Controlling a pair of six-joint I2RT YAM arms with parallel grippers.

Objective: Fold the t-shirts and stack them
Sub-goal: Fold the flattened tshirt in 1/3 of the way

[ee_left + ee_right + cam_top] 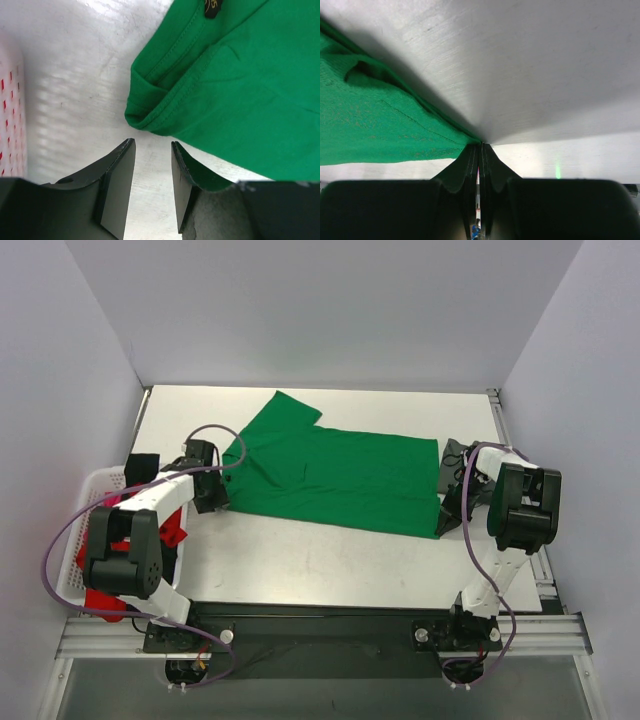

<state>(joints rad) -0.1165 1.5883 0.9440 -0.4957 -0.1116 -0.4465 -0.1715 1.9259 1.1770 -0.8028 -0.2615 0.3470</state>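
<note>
Pressed flat together, the black jaws of the right gripper [480,148] pinch the hem corner of a bright green soft cloth t-shirt [370,120], whose edge we see raised off the white table [545,75] there. Across the cloth, the left gripper [152,145] hangs with its jaws partly parted and nothing between them, tips just short of the shirt's folded sleeve edge. From above, we find the shirt spread across the middle of the table between both arms. At the left edge stands a white plastic lattice basket [88,502] with red cloth [172,530] inside.
</note>
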